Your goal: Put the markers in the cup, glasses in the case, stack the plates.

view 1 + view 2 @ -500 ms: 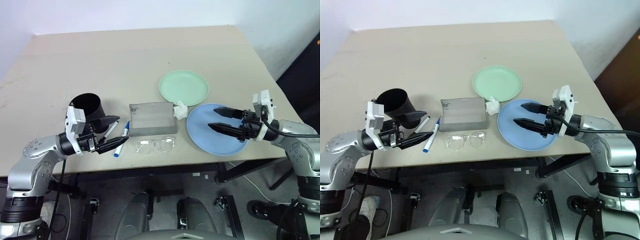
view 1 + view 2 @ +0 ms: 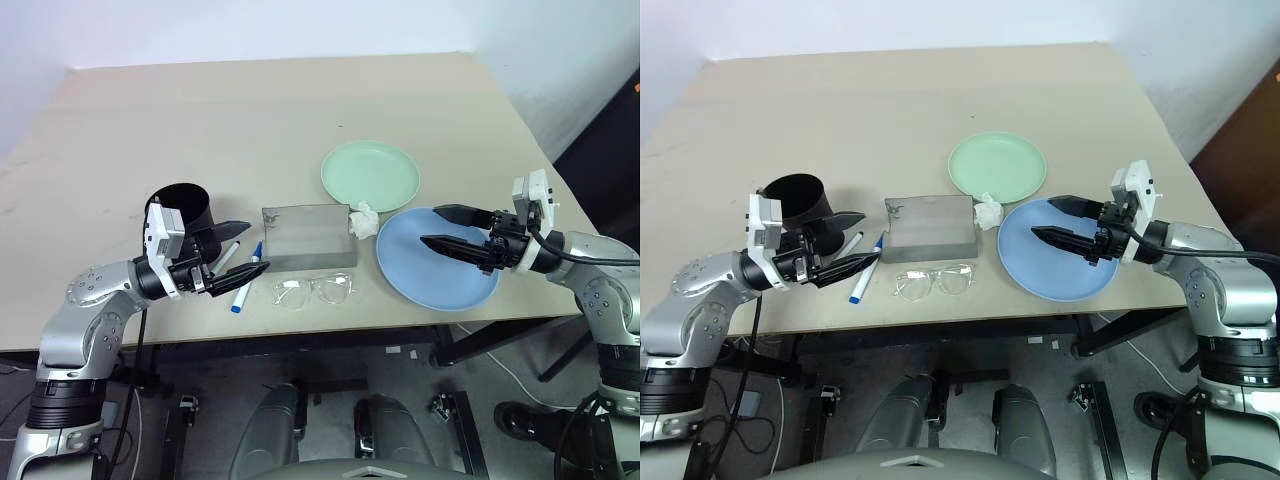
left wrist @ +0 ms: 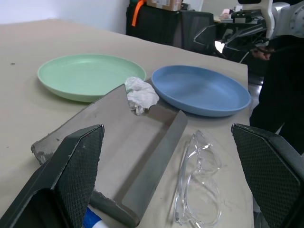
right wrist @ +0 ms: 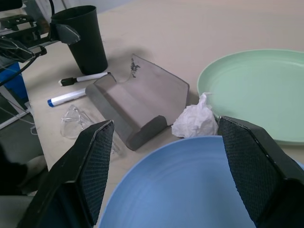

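On the beige table [image 2: 300, 110] the grey case [image 2: 306, 238] lies open near the middle of the front edge, and everything else sits around it like hours on a dial. At about nine o'clock stands the black cup [image 2: 183, 215], upright and empty-looking, well clear of the case. Between cup and case lie the two markers — the black-capped marker [image 2: 228, 256] nearer the cup and the blue-capped marker [image 2: 246, 279] just beside the case's near corner, both flat on the table and angled alike. At six o'clock, close to the case's front edge, rest the clear glasses [image 2: 312, 291], lenses toward the case. At three o'clock a crumpled white tissue [image 2: 362, 220] touches the case's end. The mint green plate [image 2: 369, 175] lies at about one o'clock, and the light blue plate [image 2: 437, 258] at about four o'clock, the two plates side by side, with the tissue beside both. The left gripper [image 2: 228, 257] hovers over the markers by the cup, its two fingers spread wide with nothing between them. The right gripper [image 2: 447, 228] hangs above the blue plate, pointing toward the case — its jaws also parted and empty.
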`<action>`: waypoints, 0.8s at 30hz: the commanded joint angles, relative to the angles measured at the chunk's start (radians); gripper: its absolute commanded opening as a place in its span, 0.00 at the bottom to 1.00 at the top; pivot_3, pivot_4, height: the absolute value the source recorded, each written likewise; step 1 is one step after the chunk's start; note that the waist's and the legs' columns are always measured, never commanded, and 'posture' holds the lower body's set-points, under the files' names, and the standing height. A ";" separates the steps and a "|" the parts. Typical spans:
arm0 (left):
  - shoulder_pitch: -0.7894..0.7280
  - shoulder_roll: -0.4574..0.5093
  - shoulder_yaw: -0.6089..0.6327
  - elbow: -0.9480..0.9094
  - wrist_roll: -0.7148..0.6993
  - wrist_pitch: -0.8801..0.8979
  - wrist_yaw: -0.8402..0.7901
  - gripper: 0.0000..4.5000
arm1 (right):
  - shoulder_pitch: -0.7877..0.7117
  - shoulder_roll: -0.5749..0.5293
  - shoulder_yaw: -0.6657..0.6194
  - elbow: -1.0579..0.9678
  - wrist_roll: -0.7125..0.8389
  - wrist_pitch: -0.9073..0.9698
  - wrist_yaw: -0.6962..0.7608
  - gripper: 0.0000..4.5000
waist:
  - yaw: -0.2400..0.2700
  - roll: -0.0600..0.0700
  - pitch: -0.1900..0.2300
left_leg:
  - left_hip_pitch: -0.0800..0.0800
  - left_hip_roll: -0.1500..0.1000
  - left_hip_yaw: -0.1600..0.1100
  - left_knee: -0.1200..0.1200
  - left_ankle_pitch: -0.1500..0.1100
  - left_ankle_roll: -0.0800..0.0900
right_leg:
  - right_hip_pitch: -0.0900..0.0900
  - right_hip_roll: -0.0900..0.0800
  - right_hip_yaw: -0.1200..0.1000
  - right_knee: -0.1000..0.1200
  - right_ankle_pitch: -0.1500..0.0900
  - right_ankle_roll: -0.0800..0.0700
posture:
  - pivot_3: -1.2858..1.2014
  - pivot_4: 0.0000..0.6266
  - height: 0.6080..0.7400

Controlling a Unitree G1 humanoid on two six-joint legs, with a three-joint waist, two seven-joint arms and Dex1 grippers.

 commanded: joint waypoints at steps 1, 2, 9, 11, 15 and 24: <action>0.008 0.014 -0.014 -0.060 -0.006 0.017 -0.006 1.00 | -0.018 -0.021 -0.029 -0.002 0.002 -0.014 -0.012 0.82 | 0.000 0.000 0.000 | 0.000 0.000 0.000 0.000 0.000 0.000 | 0.000 0.000 0.000 0.000 0.000 0.000 | 0.52 0.24 0.79; 0.015 0.016 -0.012 -0.069 -0.009 0.023 -0.007 1.00 | -0.023 -0.025 -0.029 0.001 0.005 -0.010 -0.012 0.82 | 0.000 0.000 0.000 | 0.000 0.000 0.000 0.001 0.000 0.000 | 0.000 0.000 0.000 0.000 0.000 0.000 | 0.52 0.24 0.79; 0.070 0.018 0.009 -0.098 -0.013 0.022 -0.014 1.00 | -0.068 -0.060 -0.002 0.083 -0.036 -0.030 0.012 0.82 | -0.001 0.000 0.000 | 0.000 0.000 0.000 0.001 0.000 0.000 | 0.001 0.000 0.000 0.000 0.000 0.000 | 0.52 0.24 0.79; 0.078 0.020 0.015 -0.104 -0.017 0.023 -0.013 1.00 | -0.083 -0.066 -0.001 0.100 -0.042 -0.028 0.010 0.82 | -0.001 0.000 0.000 | 0.000 0.000 0.000 0.001 0.000 0.000 | 0.000 0.000 0.000 -0.001 0.000 0.000 | 0.52 0.24 0.79; 0.083 0.012 0.015 -0.097 0.000 0.005 -0.001 1.00 | -0.121 -0.075 0.009 0.174 -0.083 -0.036 -0.008 0.82 | 0.000 0.000 0.000 | 0.000 0.000 0.000 0.001 0.000 0.000 | 0.001 0.000 0.000 -0.001 0.000 0.000 | 0.52 0.24 0.79; 0.120 0.026 0.044 -0.192 -0.045 0.025 0.021 1.00 | -0.166 -0.083 0.012 0.264 -0.116 -0.049 0.005 0.82 | -0.001 0.000 0.000 | -0.001 0.000 0.000 0.002 0.000 0.002 | 0.001 0.000 0.000 -0.001 0.001 0.000 | 0.52 0.24 0.79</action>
